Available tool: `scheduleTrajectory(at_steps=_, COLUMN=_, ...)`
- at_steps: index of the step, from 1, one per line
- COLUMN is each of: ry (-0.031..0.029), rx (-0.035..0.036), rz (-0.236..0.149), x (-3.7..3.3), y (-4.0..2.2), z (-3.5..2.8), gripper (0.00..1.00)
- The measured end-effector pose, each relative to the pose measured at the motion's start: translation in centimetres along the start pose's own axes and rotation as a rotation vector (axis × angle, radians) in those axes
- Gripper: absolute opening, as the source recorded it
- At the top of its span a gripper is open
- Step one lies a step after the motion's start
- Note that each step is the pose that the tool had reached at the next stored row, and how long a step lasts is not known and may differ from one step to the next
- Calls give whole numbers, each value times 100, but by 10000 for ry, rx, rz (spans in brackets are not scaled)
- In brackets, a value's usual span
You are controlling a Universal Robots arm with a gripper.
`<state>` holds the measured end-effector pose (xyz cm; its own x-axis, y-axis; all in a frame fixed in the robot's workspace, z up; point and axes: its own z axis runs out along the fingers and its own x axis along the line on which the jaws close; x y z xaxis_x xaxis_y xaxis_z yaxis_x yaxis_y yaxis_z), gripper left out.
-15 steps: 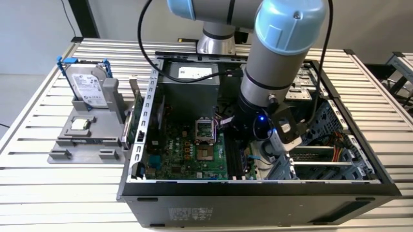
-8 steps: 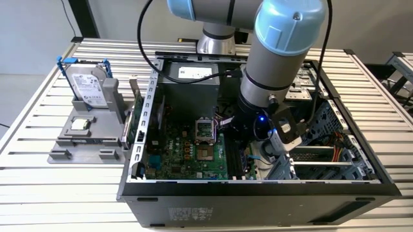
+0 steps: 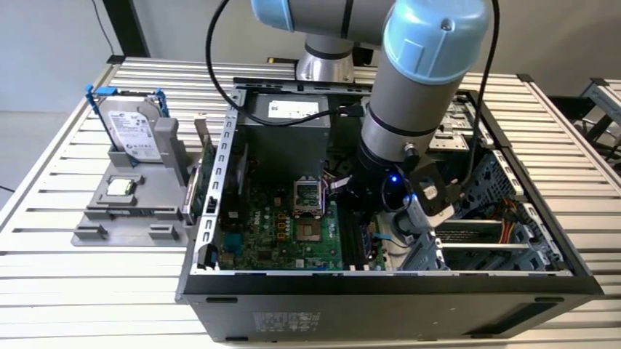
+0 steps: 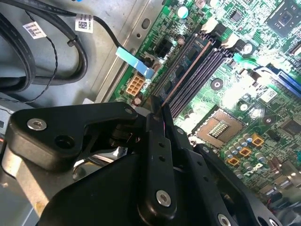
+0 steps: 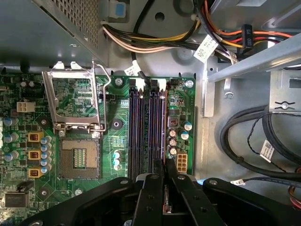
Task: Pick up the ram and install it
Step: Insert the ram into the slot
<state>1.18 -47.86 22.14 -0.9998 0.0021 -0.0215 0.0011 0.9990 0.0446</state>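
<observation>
My gripper (image 3: 367, 218) is down inside the open computer case (image 3: 388, 280), over the motherboard's black memory slots (image 5: 141, 127). In both wrist views its two black fingers (image 5: 155, 188) are pressed together on a thin dark strip. That strip is the ram (image 5: 163, 127), seen edge-on. It runs along the slot nearest the board's edge (image 4: 186, 63), with the gripper (image 4: 158, 107) shut near the middle of it. The part of the ram under the fingers is hidden, and I cannot tell how deep it sits in the slot.
The open CPU socket (image 5: 77, 157) lies beside the slots. Cable bundles (image 5: 263, 136) and the drive cage (image 3: 485, 240) crowd the other side. The power supply (image 3: 286, 131) is at the back. Outside the case, a grey holder (image 3: 126, 218) carries a hard drive (image 3: 136, 131) and a CPU chip (image 3: 121, 187).
</observation>
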Motion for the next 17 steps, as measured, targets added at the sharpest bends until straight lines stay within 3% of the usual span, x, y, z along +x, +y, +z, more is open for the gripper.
scheduleTrajectory(at_steps=7, ry=0, rx=2, rz=1, x=-4, y=1, z=-22, gripper=0)
scheduleTrajectory(at_steps=17, ry=-1, rx=6, rz=39, x=-3, y=-3, z=23, gripper=0)
